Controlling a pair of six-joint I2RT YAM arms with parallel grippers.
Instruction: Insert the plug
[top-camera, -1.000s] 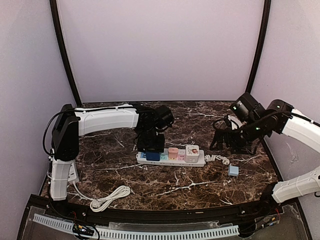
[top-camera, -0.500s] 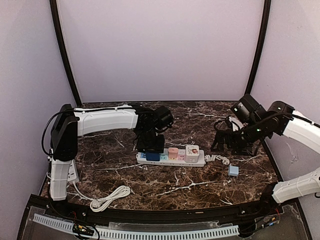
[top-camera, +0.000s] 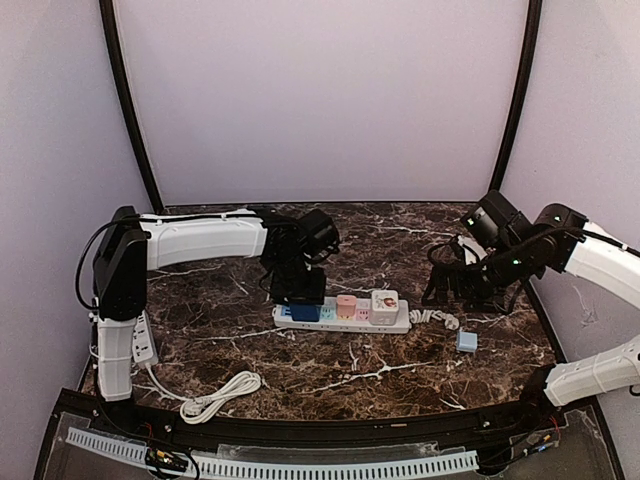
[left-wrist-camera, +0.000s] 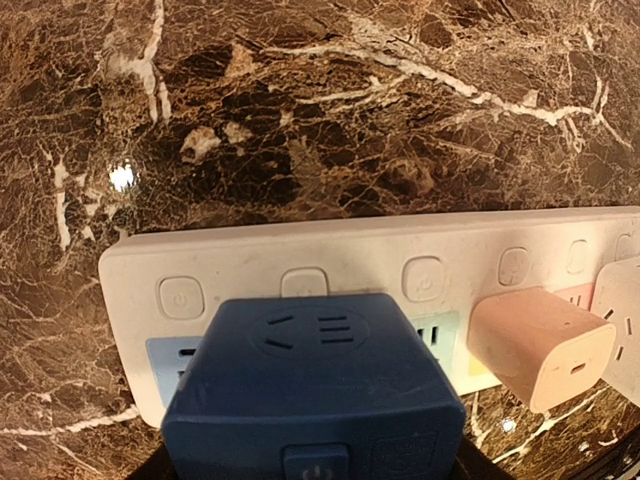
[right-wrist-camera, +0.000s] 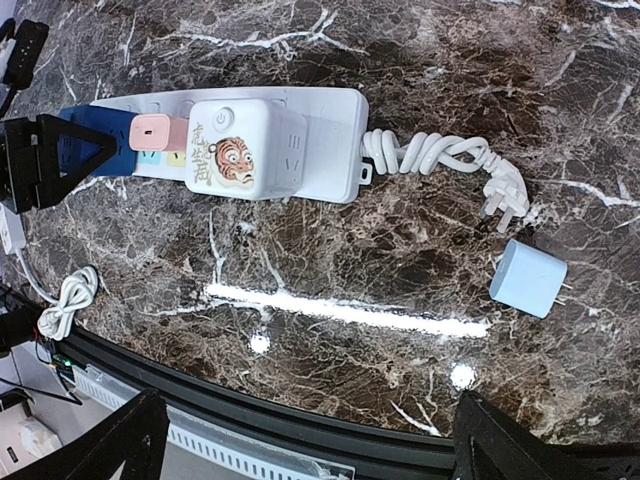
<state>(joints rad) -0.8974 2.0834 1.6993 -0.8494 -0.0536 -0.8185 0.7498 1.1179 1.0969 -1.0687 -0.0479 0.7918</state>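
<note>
Dark blue cube plug sits at the left end of the white plastic power strip and looks seated. Left pincer is right over it, likely to press it home; can't tell its grip. Right pincer is spread wide, parked clear on the right. Versus 1 s ago, the left arm has shifted slightly left and far; the plug hasn't moved.

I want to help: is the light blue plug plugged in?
Out. The light blue plug lies on the table, apart from the power strip.
</note>
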